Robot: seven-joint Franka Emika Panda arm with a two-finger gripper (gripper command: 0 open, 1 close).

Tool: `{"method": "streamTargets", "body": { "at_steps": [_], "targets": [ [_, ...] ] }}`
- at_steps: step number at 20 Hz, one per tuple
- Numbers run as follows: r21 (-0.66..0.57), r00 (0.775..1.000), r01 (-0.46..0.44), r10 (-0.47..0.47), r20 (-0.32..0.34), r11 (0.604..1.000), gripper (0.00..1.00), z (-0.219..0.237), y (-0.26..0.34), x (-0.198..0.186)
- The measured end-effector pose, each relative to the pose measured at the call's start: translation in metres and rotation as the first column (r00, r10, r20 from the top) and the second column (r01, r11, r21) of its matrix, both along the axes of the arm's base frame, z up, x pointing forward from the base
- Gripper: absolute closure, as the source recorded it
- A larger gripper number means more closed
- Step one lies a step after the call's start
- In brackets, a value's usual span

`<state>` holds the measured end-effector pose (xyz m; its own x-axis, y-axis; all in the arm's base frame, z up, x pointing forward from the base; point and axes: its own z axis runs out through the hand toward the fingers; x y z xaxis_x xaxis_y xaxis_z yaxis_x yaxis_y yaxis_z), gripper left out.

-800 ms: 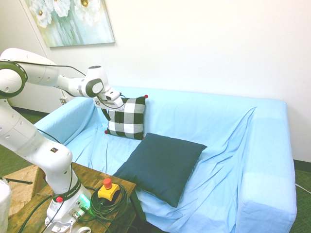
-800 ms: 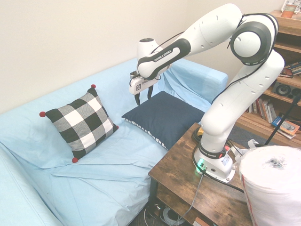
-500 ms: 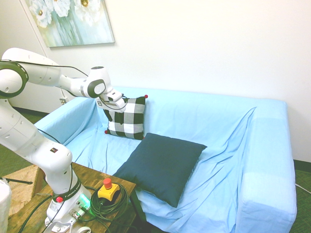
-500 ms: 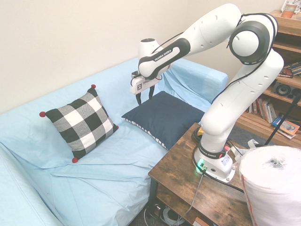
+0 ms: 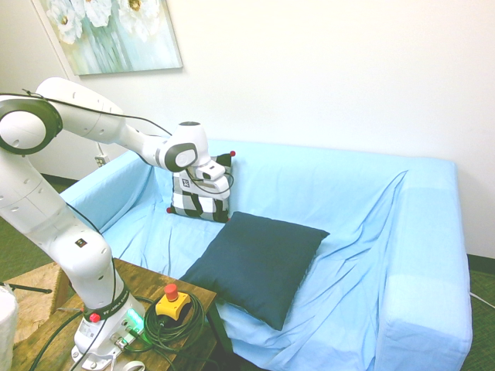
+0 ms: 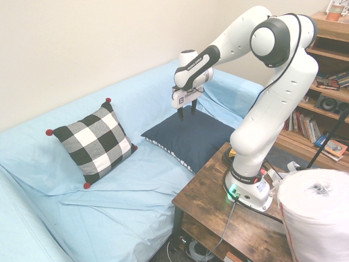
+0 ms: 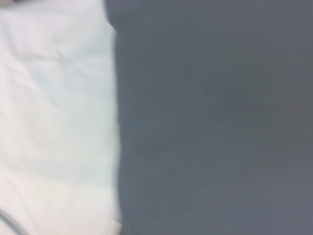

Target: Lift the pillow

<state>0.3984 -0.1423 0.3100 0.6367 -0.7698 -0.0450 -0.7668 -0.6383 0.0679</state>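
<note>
1. The gripper (image 6: 186,113) has been swung across from the checked cushion (image 6: 94,143) side and is now held above the back edge of the pillow (image 6: 192,135); in the earlier frames it was further toward the sofa arm and higher
2. The fingers are pointed straight down and set fully apart; nothing is held between them
3. The pillow (image 5: 257,263) is laid navy face up on the sofa (image 5: 363,224) seat, near the front edge, with its lower corner lying flat beside the wooden side table (image 6: 218,204); a striped white band is seen along its front-left edge in the second exterior view
4. The wrist view is filled mostly by the navy fabric (image 7: 210,122), with pale blue sofa cover (image 7: 54,107) to one side, so the camera is placed over the pillow's border; the picture is blurred
5. Contact is not yet made: a gap between fingertips and fabric is judged from the second exterior view
6. Meaning for the task: the approach is nearly done, a descent and a pinch of fabric near the edge are expected next
7. Risk: soft cover may be pinched thinly and slipped out on lifting
</note>
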Motion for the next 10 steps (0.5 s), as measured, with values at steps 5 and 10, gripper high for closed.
{"method": "streamTargets", "body": {
  "at_steps": [5,10],
  "targets": [
    [-0.016,0.998,-0.003,0.002,-0.067,1.000,0.00,-0.044,-0.054,-0.034],
    [-0.057,0.991,-0.010,0.002,-0.133,0.998,0.00,-0.089,-0.086,-0.074]
  ]
}}
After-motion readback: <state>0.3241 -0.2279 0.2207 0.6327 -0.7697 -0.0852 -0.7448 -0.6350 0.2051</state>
